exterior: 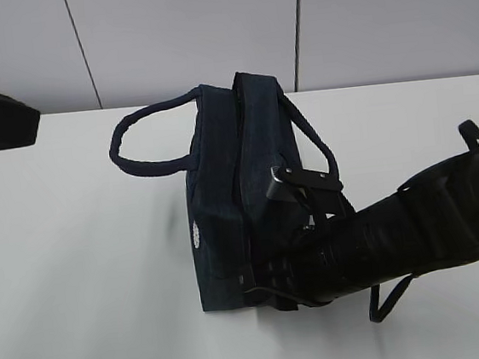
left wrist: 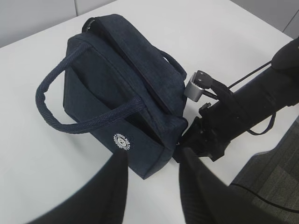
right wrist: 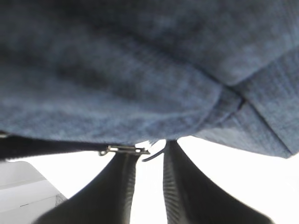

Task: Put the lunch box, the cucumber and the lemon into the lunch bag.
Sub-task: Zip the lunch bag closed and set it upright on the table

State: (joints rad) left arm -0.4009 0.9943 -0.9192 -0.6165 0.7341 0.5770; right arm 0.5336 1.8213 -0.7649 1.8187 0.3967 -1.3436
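White table (exterior: pixel 78 274) bears the lunch bag (exterior: pixel 224 198), contents hidden

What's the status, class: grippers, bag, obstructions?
Right gripper at lunch bag zipper end, grip unclear. Left gripper hovering clear, holding nothing. Bag closed. Nothing blocking.

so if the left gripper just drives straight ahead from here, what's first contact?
Probably the near end of the dark navy fabric lunch bag, by its white round logo. The left gripper points at that corner; the depth between them is unclear.
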